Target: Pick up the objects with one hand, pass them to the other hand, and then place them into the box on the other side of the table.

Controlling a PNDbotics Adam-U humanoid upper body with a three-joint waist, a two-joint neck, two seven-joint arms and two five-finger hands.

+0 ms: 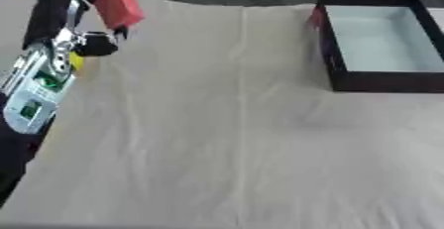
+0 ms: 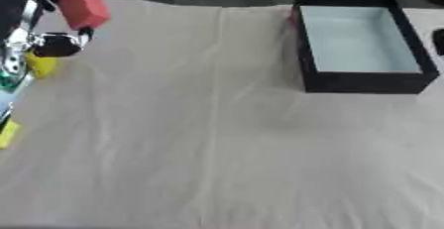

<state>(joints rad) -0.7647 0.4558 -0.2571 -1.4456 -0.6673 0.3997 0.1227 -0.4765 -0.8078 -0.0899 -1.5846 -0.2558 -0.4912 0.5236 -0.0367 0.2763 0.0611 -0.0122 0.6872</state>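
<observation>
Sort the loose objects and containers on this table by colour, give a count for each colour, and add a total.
Red: 1, the red block held up in the left hand.
Yellow: 2, a yellow object beside that hand and a yellow object at the table's left edge.
Black: 1, the black box with a pale inside, at the far right.
Total: 4

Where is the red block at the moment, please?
The red block is held up in the left hand at the table's far left, well across from the empty dark box on the far right.
</observation>
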